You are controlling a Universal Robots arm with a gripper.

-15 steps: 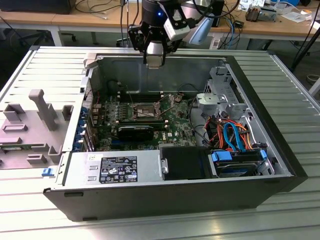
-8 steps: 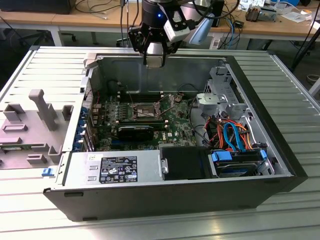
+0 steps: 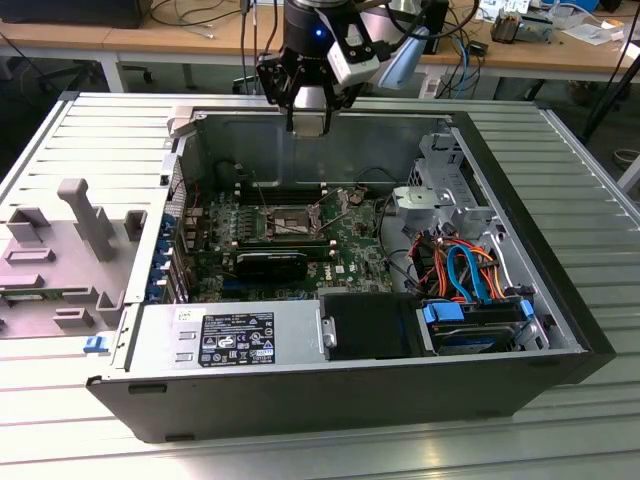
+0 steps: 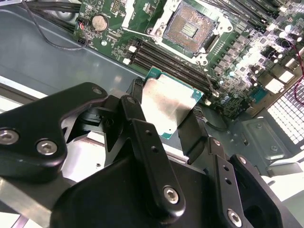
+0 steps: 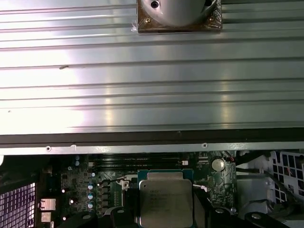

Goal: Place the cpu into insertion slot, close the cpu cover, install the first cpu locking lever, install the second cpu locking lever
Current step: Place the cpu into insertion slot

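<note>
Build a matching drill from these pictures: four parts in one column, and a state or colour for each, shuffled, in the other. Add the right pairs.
Column one:
1. cpu
2. insertion slot
3. coin battery
4. cables beside the drive

Column two:
A. orange and blue
B. gripped in the pincer
C. round and silvery
D. bare, no chip in it

Pairs: 1-B, 2-D, 3-C, 4-A.
</note>
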